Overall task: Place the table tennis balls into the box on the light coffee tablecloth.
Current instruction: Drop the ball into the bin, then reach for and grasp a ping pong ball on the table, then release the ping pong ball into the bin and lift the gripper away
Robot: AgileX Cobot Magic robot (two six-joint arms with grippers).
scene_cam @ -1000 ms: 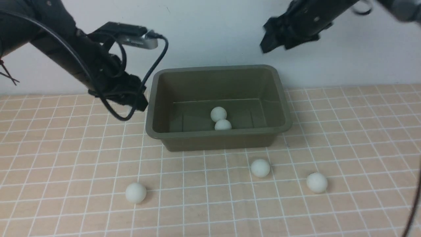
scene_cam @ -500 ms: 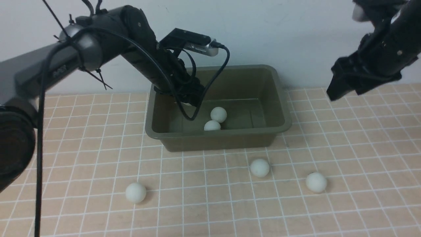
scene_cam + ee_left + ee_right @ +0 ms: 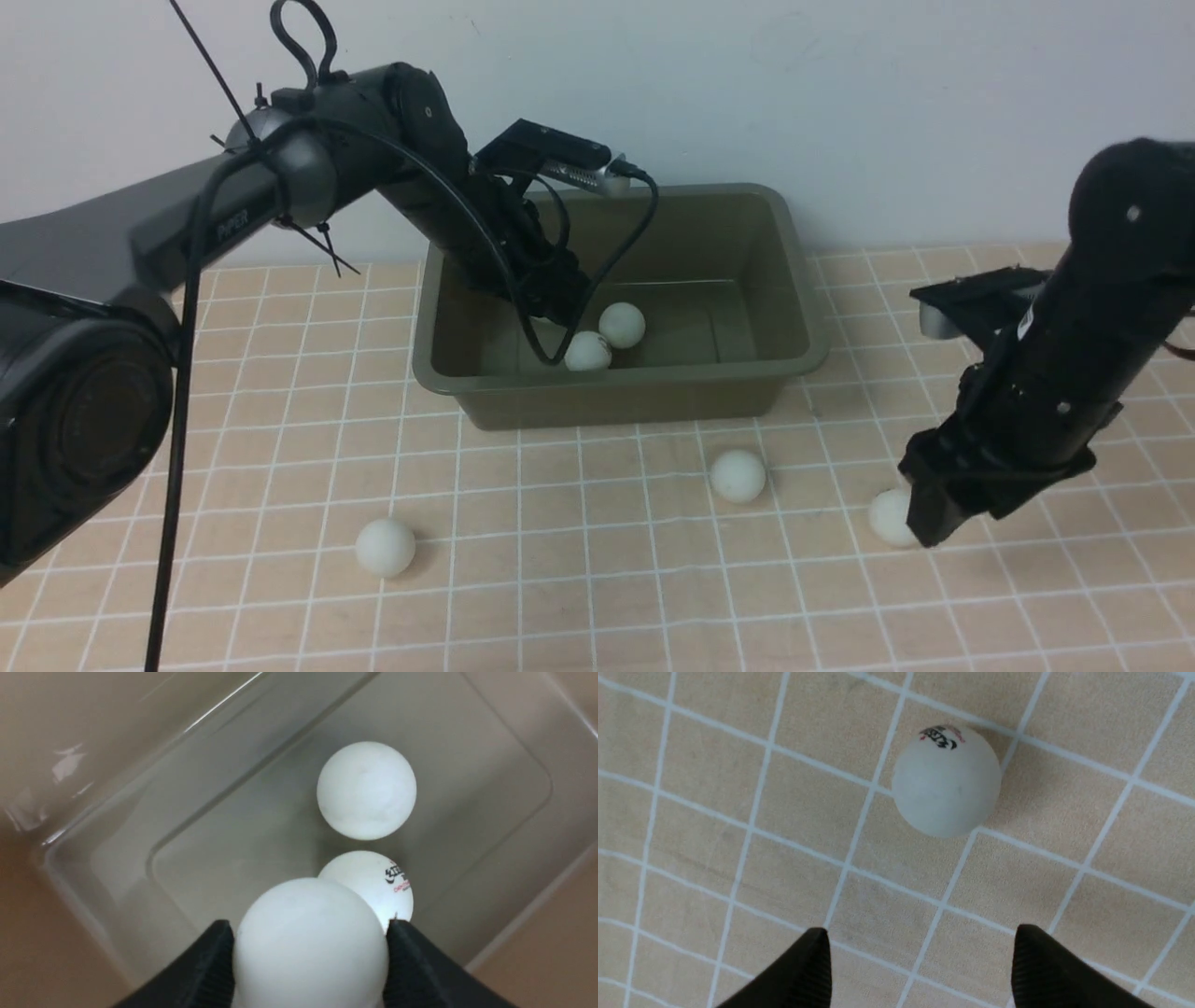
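Note:
The olive-green box (image 3: 794,280) stands on the light coffee tablecloth (image 3: 233,448). My left gripper (image 3: 565,322) reaches down inside the box, shut on a white ball (image 3: 310,947). Two more balls lie on the box floor: a plain one (image 3: 621,324) (image 3: 366,791) and one with a logo (image 3: 588,351) (image 3: 373,882) just beyond the held ball. My right gripper (image 3: 934,523) (image 3: 920,942) is open, low over the cloth beside a logo ball (image 3: 889,518) (image 3: 947,780) that lies ahead of its fingertips, apart from them. Two other balls (image 3: 738,476) (image 3: 385,547) lie on the cloth in front of the box.
A pale wall stands right behind the box. The left arm's cable (image 3: 616,252) hangs into the box. The box's flared rim (image 3: 616,378) stands between the loose balls and the box floor.
My left arm has swung from the box's left side down into it. My right arm has dropped from above the box's back right to the rightmost ball. One ball in the box shifted left.

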